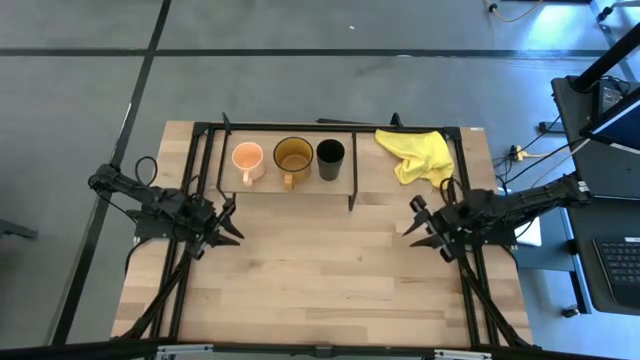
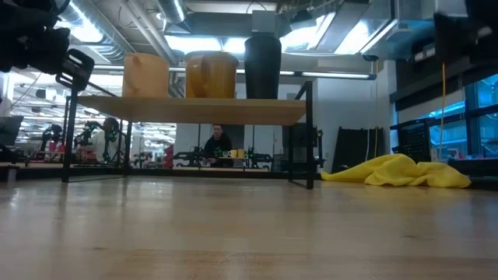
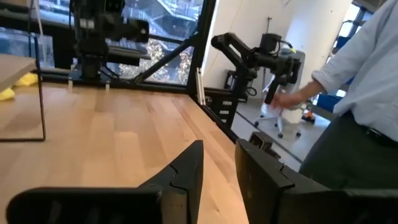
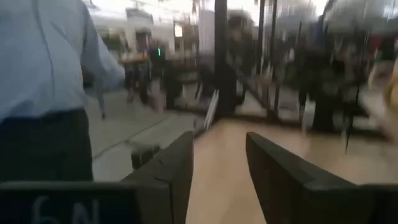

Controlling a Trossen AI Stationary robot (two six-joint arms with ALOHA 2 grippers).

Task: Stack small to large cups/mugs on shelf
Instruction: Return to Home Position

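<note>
left gripper [image 1: 228,226] and right gripper [image 1: 420,222] hang empty, fingers apart, at mid-left and mid-right, only the right one well clear of the shelf [image 1: 310,186] at upper centre, likely because peach mug [image 1: 247,158], amber mug [image 1: 293,157] and black cup [image 1: 330,154] already stand there, 3 in a row.

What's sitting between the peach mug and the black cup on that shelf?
The yellow mug stands between the peach mug and the black cup, in one row on the shelf. The high view shows it; the low view agrees.
</note>
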